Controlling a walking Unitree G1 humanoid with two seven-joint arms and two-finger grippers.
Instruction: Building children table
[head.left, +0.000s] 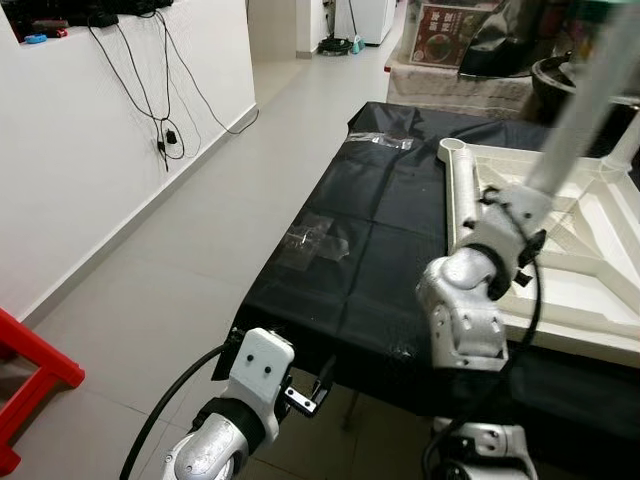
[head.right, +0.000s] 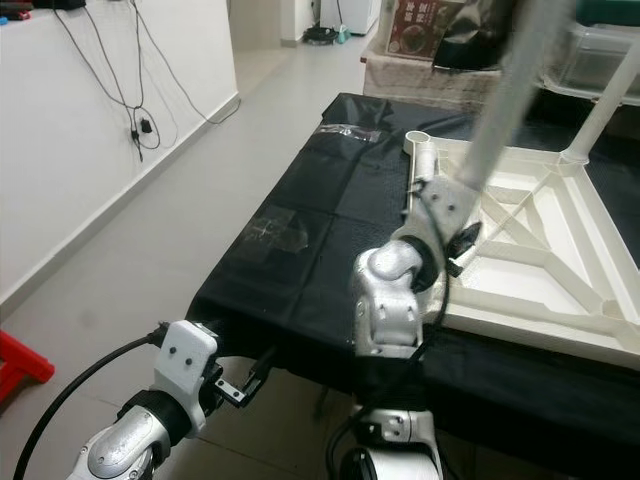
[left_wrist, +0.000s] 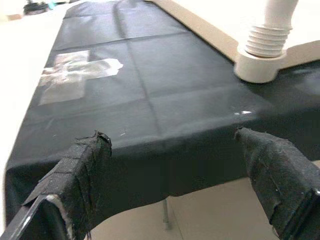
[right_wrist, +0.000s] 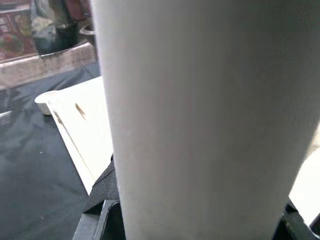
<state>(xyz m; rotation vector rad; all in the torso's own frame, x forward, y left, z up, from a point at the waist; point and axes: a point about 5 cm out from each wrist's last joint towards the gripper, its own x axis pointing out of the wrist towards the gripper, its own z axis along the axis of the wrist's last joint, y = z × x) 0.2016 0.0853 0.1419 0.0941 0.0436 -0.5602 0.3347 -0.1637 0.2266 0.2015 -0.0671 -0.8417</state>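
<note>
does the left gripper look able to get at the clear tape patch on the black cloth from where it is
Probably yes. The left gripper sits open at the near edge of the black cloth, and nothing lies between it and the tape patch.

The white plastic tabletop (head.right: 530, 250) lay upside down at the right of the frame, its ribbed underside up. A long pale table leg (head.right: 505, 95) rose tilted from the right gripper toward the upper right.

We see a pale tiled floor (head.left: 200, 240) running beside a white wall (head.left: 90, 150), where black cables (head.left: 160, 110) hang; a red frame (head.left: 30, 385) stands below that wall.
</note>
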